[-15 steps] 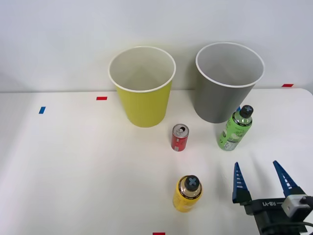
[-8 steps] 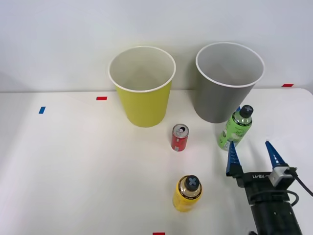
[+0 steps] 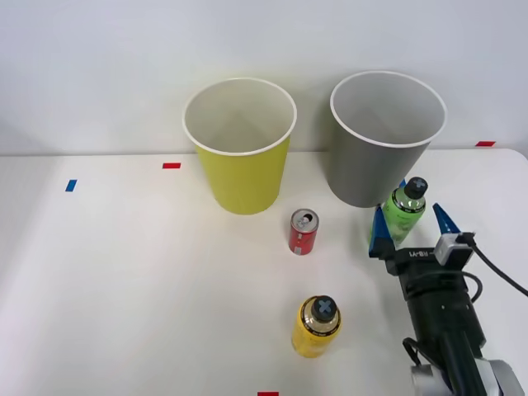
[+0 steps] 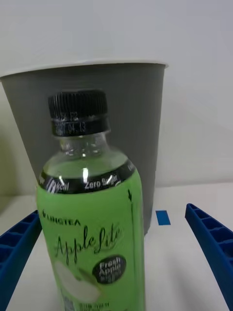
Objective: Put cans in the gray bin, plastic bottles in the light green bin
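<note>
On green bottle (image 4: pixel 92 228) label: "LINGTEA", "Apple Lite", "Fresh Apple".

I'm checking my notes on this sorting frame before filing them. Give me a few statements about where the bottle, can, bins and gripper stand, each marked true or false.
1. The right gripper is open with the green bottle between its fingers. True.
2. The red can lies inside the gray bin. False: it stands on the table in front of the bins.
3. The green bottle stands upright with its black cap on. True.
4. The light green bin is tipped over. False: it stands upright.
5. A yellow bottle stands on the table. True.
</note>
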Available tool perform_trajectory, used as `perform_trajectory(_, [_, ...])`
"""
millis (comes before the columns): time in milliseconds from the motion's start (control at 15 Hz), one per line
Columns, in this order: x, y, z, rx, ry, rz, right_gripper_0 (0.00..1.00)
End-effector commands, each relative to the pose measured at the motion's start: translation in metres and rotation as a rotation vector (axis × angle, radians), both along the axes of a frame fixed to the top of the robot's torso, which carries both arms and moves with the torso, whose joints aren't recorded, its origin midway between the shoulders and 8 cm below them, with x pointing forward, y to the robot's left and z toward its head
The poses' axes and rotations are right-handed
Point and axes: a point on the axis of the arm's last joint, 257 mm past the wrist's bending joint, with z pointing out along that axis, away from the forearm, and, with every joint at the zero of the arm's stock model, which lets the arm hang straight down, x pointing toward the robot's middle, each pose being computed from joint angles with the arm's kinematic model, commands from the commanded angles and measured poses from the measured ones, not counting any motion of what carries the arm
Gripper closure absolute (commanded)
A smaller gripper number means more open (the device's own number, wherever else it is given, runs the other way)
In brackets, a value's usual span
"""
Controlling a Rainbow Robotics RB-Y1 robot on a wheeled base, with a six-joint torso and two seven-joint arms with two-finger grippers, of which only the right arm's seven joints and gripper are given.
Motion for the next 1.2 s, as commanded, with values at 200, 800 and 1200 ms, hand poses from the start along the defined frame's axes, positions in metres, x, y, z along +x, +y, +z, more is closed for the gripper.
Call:
perform_trajectory(200, [0.013, -0.001, 0.006, -0.008, 0.009, -0.013, 0.00])
perform_trajectory(800, [0.028, 0.003, 0.004, -0.059, 0.050, -0.031, 0.08])
perform_trajectory(1200, [0.027, 0.003, 0.002, -0.076, 0.055, -0.033, 1.00])
